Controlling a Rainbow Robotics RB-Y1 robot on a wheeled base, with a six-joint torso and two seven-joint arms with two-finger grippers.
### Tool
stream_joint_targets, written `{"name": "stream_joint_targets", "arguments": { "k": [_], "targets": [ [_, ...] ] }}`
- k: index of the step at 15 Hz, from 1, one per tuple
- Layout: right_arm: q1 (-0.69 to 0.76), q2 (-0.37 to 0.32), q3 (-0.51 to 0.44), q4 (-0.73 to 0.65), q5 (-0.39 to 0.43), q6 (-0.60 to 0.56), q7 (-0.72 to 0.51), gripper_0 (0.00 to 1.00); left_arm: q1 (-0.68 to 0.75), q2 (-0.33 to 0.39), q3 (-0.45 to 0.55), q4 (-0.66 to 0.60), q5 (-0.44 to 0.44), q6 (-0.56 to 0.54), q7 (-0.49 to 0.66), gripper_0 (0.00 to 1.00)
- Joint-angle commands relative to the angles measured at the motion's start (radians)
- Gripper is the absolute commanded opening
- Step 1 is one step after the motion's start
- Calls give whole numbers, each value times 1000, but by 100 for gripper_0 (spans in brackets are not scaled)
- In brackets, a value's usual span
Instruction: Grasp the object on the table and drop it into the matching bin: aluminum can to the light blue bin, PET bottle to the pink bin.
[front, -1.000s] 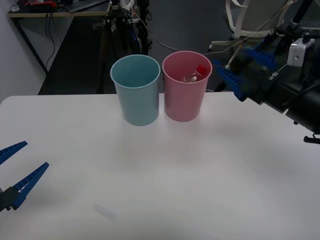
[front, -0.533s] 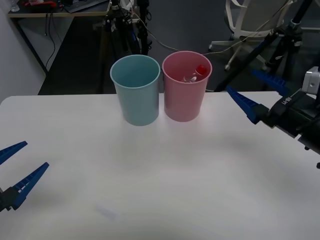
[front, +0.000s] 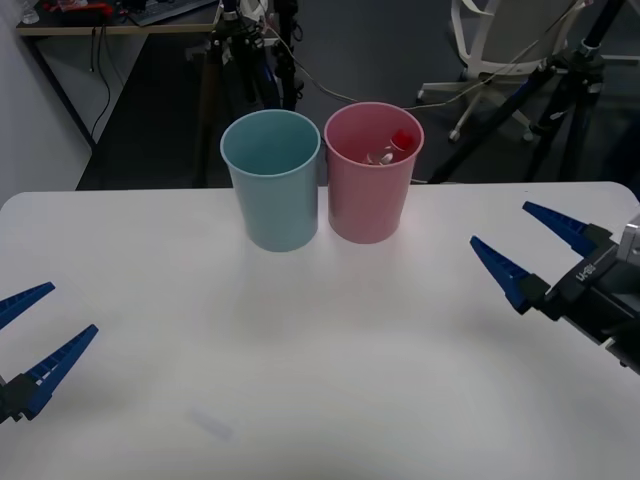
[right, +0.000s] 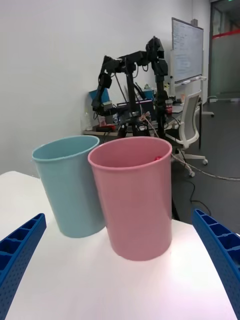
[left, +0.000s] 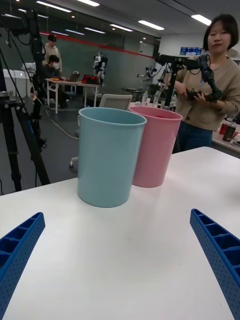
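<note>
The PET bottle (front: 393, 146), clear with a red cap, lies inside the pink bin (front: 369, 213) at the table's far middle. The light blue bin (front: 275, 205) stands just to its left, nearly touching. My right gripper (front: 530, 250) hovers open over the table's right side, well clear of the bins, nothing between its blue fingers. My left gripper (front: 32, 335) rests open at the left edge. The right wrist view holds the pink bin (right: 135, 200) in front and the light blue bin (right: 70, 185) beside it. The left wrist view has the light blue bin (left: 107, 155) ahead of the pink bin (left: 155, 150).
The white table (front: 300, 350) stretches bare between the grippers. Beyond its far edge stand black tripods (front: 560, 90), an office chair (front: 490, 40) and a desk (front: 100, 25).
My right gripper has drawn back from beside the pink bin, moving right and towards the table's near side, and has come down lower. The bottle stays in the pink bin; the left arm is still.
</note>
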Motion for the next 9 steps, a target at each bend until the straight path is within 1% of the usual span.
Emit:
{"name": "stream_joint_targets", "arguments": {
  "k": [1,2,6,8,9],
  "targets": [
    [55,63,-42,-1,88,-77,-12,100,0,0,0,0,0,0,0,100],
    [64,74,-51,-1,101,-91,-16,100,0,0,0,0,0,0,0,100],
    [81,77,-56,0,114,-125,-21,100,0,0,0,0,0,0,0,100],
    [83,86,-60,2,151,-137,-23,100,0,0,0,0,0,0,0,100],
    [83,86,-60,2,151,-137,-23,100,0,0,0,0,0,0,0,100]
  ]
}}
